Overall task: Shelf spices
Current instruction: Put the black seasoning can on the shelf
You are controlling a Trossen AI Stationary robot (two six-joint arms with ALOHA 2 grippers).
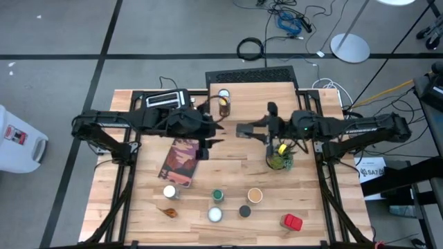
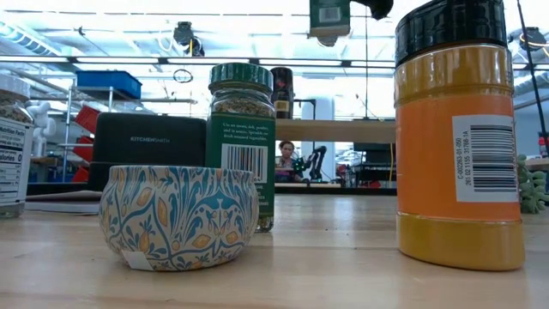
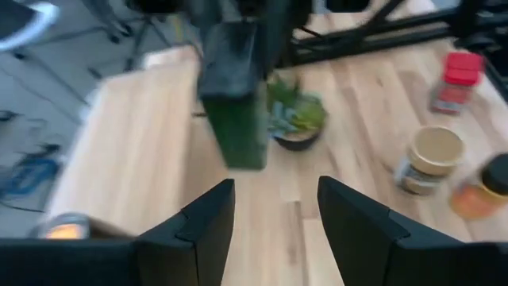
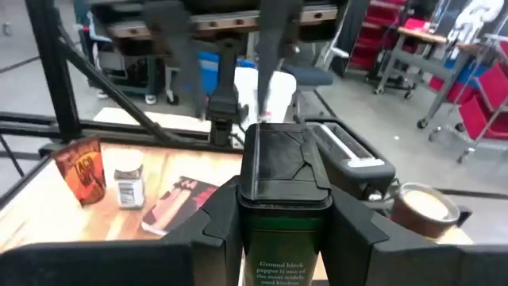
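Overhead: right gripper (image 1: 243,130) carries a dark green rectangular pepper tin (image 1: 246,130) near the light wooden shelf (image 1: 252,97); left gripper (image 1: 216,131) is open and empty.

Right wrist: jaws clamp the tin (image 4: 284,199) below its black lid. It is probably rigid, light, slick-sided; grip the flat faces.

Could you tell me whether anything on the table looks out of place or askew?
Only the book lies askew, turned at an angle to the edges of the table, beside the left gripper. The right gripper holds a pepper tin in the air. I see nothing spilled or broken.
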